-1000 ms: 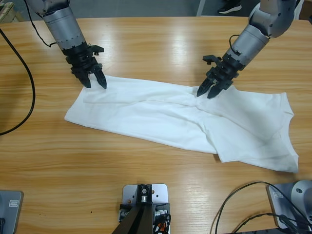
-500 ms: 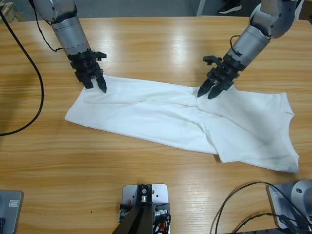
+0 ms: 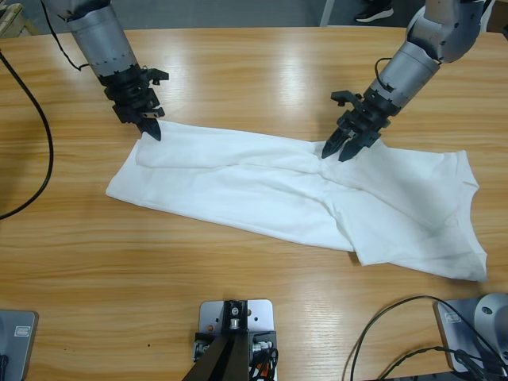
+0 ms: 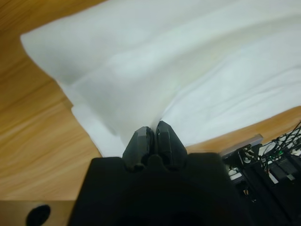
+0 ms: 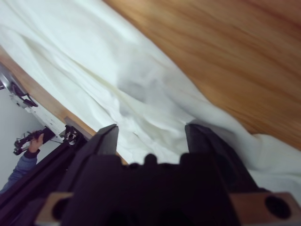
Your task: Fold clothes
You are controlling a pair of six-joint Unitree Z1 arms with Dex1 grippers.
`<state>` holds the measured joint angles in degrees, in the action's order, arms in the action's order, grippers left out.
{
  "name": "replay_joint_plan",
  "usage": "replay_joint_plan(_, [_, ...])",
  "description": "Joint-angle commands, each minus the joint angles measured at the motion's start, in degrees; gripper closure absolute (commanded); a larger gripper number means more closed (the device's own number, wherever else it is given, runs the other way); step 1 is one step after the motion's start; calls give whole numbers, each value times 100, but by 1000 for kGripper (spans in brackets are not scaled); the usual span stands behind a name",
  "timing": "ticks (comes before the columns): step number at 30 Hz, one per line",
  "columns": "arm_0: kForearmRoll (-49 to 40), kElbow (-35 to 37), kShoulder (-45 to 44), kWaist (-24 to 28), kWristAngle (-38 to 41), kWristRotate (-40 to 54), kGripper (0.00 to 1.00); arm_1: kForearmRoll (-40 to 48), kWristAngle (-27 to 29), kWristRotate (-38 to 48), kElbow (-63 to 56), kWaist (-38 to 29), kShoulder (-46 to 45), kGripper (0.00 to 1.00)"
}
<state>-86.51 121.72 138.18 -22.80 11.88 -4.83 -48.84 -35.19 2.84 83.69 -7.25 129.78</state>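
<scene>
The white T-shirt (image 3: pixel 278 190) lies spread lengthwise across the wooden table, loosely folded with creases through its middle. My left gripper (image 3: pixel 152 129) sits at the shirt's far left corner. In the left wrist view its jaws (image 4: pixel 151 131) are pressed together with the white T-shirt (image 4: pixel 188 61) pinched at their tips. My right gripper (image 3: pixel 337 148) rests on a raised crease near the shirt's far middle edge. The right wrist view shows my right gripper (image 5: pixel 153 129) with its jaws apart and the T-shirt's (image 5: pixel 94 61) fabric lying between them.
Bare wooden table (image 3: pixel 254 71) runs behind and in front of the shirt. A black cable (image 3: pixel 48 135) loops at the left edge, and more cables (image 3: pixel 397 317) lie at the bottom right. A person's hand and blue sleeve (image 5: pixel 28 147) show small in the right wrist view.
The left gripper's jaws, open a second ago, have closed at the shirt's far left corner. The right arm has stayed put.
</scene>
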Motion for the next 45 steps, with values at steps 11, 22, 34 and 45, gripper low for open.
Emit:
replay_joint_plan(11, [-753,-906,-801,-49,-106,292,1000,94,-46,-73,-246,128,253,418])
replay_joint_plan(22, [-723,-1056,-979,-49,-98,334,1000,-64,40,103,-388,136,-501,11])
replay_joint_plan(34, [-619,-1360,-1144,-223,-98,336,1000,54,51,264,-707,-96,-807,13])
replay_joint_plan(45, [-582,-1506,-1158,-497,-107,308,1000,335,21,922,-1118,-1015,-1055,13])
